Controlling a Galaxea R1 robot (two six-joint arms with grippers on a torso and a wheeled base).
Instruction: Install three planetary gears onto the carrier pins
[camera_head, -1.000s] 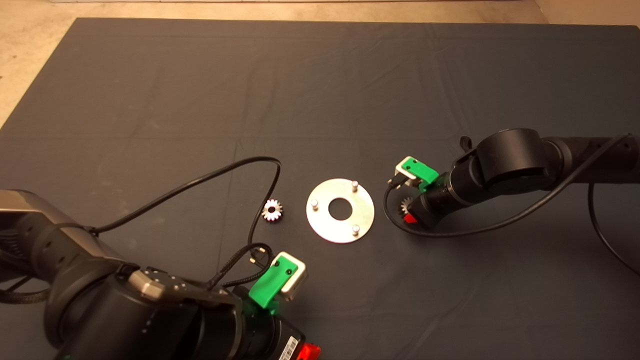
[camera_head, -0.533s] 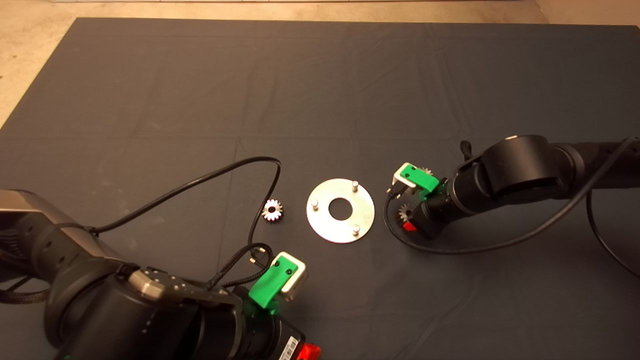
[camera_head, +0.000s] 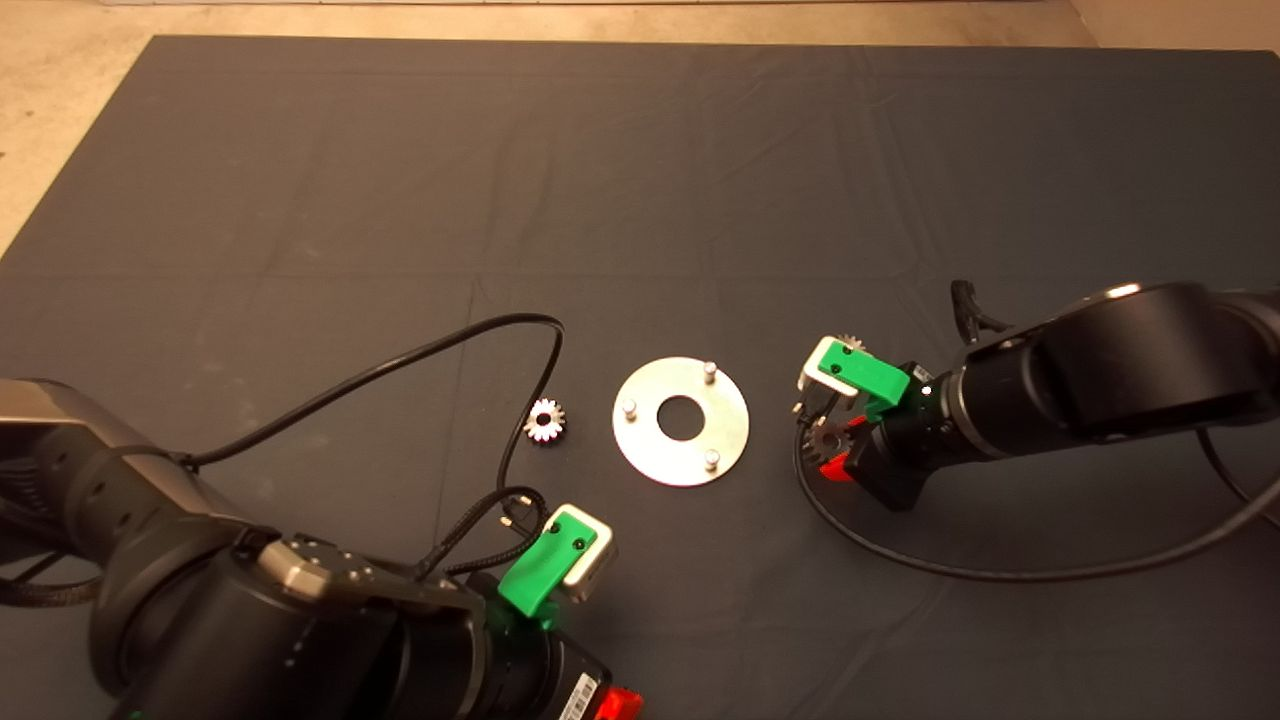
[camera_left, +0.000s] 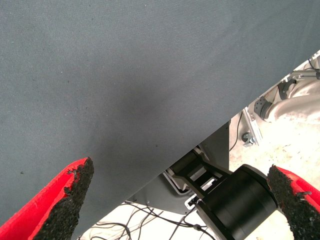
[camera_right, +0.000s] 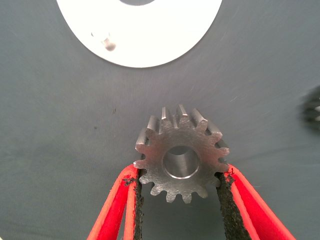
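**One gear in hand, two on the mat, no pin loaded**

Three carrier pins (camera_head: 709, 371) stand bare on the disc (camera_head: 655, 455) at the centre of the mat (camera_head: 640, 180). The right gripper (camera_right: 180, 186) sits just beside the disc's right edge, its two red fingers (camera_right: 122, 200) closed on a planetary gear (camera_right: 181, 159), pads bearing on opposite toothed flanks with the bore left clear. A second gear (camera_head: 544, 420) lies flat on the mat to the left of the disc. A third gear (camera_head: 851, 343) shows partly behind the right gripper's green body. The left gripper (camera_left: 180, 200) is parked at the near left edge, fingers spread wide and empty.

Assessment of handling: the gear is solid metal, rigid, likely dense for its bulk and not fragile. Its toothed rim gives the pads some bite, but polished steel may slip or rotate if the grip is light. Holding across the rim is judged correct, since it keeps the bore free for the pin. Bore and pin probably fit closely; any tilt risks jamming on entry, so the gear should be presented level.
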